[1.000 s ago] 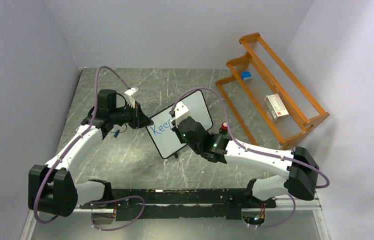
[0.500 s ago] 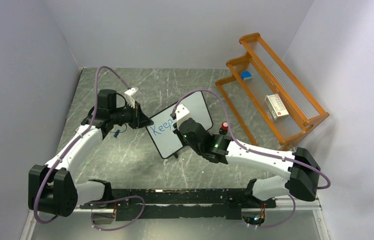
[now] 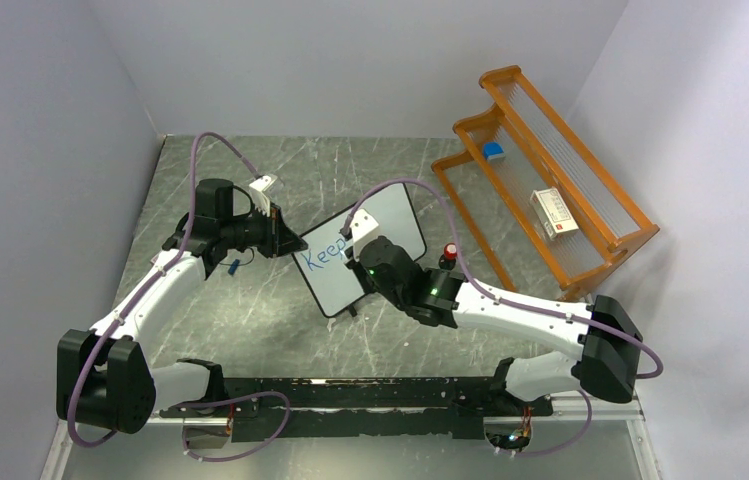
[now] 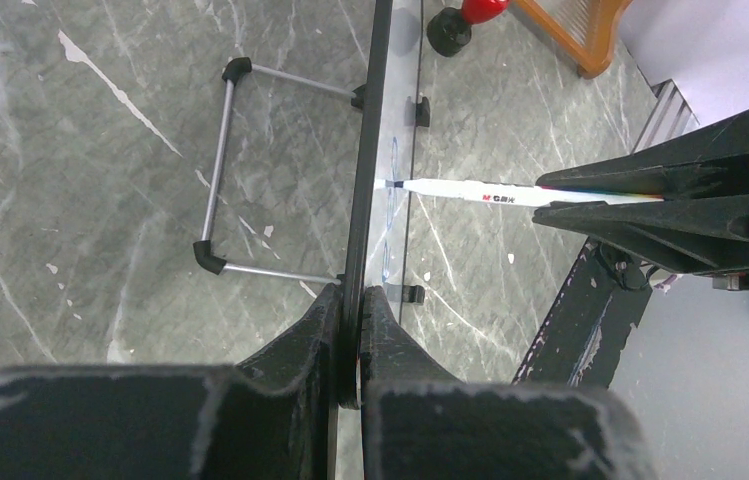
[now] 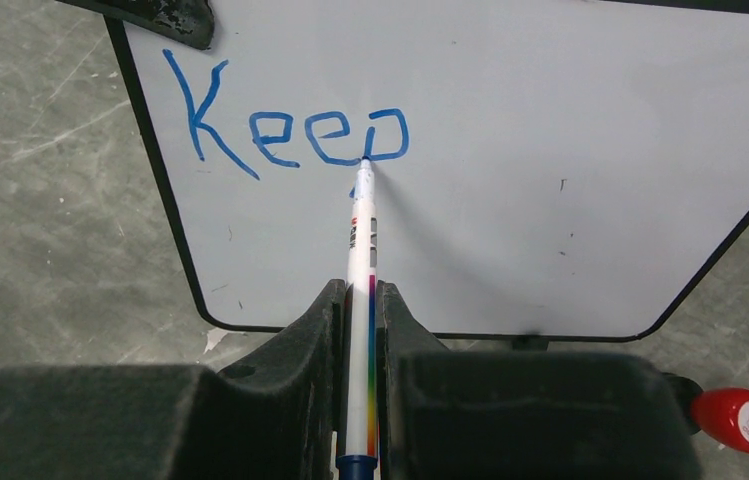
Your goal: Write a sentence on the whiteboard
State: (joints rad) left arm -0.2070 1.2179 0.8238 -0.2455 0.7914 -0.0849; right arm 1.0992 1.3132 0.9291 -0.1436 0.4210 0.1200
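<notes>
Where claw (image 4: 350,300) (left) pinches, whiteboard (image 5: 550,200) sits.

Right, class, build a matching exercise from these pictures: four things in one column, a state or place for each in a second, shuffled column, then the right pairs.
Column one
1. left gripper
2. right gripper
3. marker
4. orange rack

Column two
A. its tip touches the blue word "Keep"
B. shut on the whiteboard at its edge
C. stands to the right of the whiteboard, apart from it
D. shut on the marker

Pairs: 1-B, 2-D, 3-A, 4-C
</notes>
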